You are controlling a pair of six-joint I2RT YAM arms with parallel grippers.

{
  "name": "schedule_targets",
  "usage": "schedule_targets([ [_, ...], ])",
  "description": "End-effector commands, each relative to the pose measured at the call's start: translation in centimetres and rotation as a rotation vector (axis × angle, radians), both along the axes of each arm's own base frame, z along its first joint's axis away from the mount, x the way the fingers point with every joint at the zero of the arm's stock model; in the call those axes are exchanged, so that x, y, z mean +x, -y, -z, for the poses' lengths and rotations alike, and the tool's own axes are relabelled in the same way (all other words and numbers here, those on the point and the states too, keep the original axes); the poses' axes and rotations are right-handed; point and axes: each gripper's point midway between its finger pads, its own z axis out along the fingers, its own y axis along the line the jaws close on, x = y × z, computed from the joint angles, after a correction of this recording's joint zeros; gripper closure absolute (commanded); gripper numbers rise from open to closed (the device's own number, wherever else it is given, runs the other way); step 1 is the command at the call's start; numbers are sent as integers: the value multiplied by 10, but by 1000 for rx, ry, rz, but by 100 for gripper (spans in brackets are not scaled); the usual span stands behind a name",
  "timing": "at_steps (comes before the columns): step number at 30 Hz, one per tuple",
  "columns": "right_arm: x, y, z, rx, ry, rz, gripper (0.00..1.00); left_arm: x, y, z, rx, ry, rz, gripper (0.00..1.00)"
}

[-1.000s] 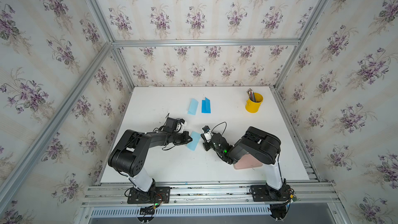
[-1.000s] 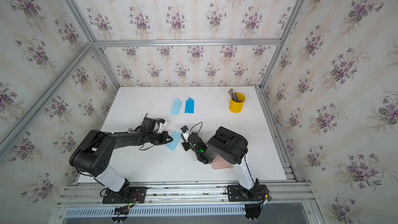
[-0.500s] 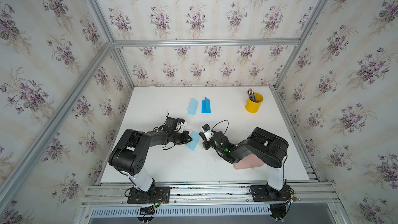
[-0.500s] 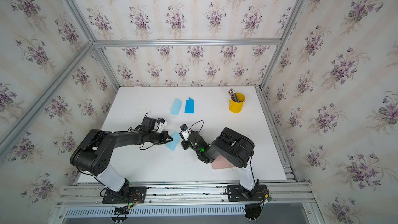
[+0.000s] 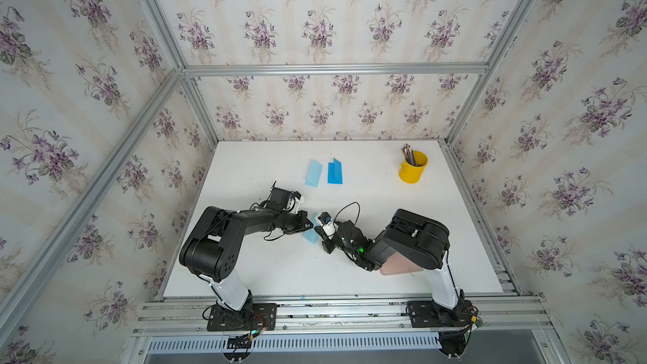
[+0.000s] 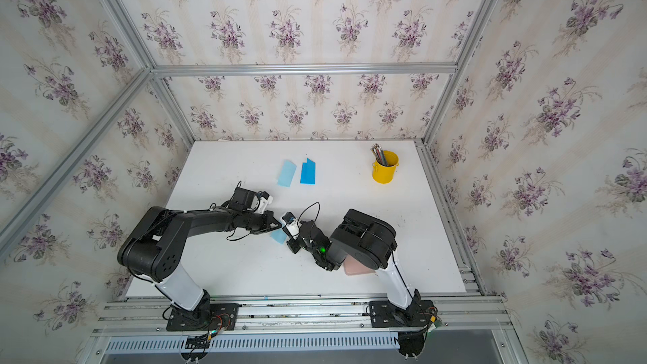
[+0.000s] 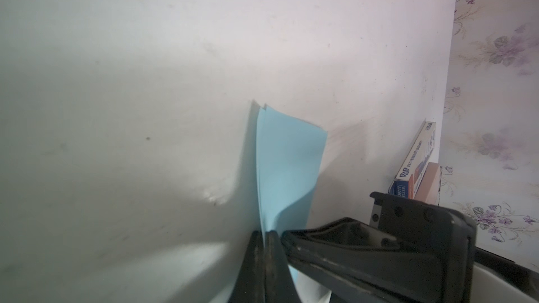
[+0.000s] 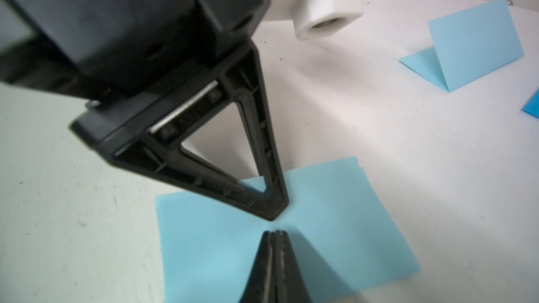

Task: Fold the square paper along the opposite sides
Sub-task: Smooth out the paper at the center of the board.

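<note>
Toward the front of the white table [image 5: 245, 267]: a light-blue paper [image 8: 335, 228], doubled over, loose edges almost matched. Pinched in the clenched left gripper [image 7: 264, 239]. Faced from the opposite side by the right gripper [image 8: 271, 236], jaws clamped together, no paper seen between, tips down at the top layer. Looks featherlight and limp, apt to skate on the smooth top and spring open; probably keeps any crease once flattened. Best taken by a thin pinch at the loose edges, fold line pressed down. Farther back, a pale folded sheet [image 5: 313, 173], gaping at the fold, beside a darker blue sheet [image 5: 335, 173]. Beyond, far right, a yellow cup [image 5: 413, 171] of pencils [image 5: 408, 155].
</note>
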Motion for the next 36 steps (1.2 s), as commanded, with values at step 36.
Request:
schedule_targets([
  [36,-62,-20,27,-150,67,-210,100,-15,-50,39,237,-104,-88,100],
])
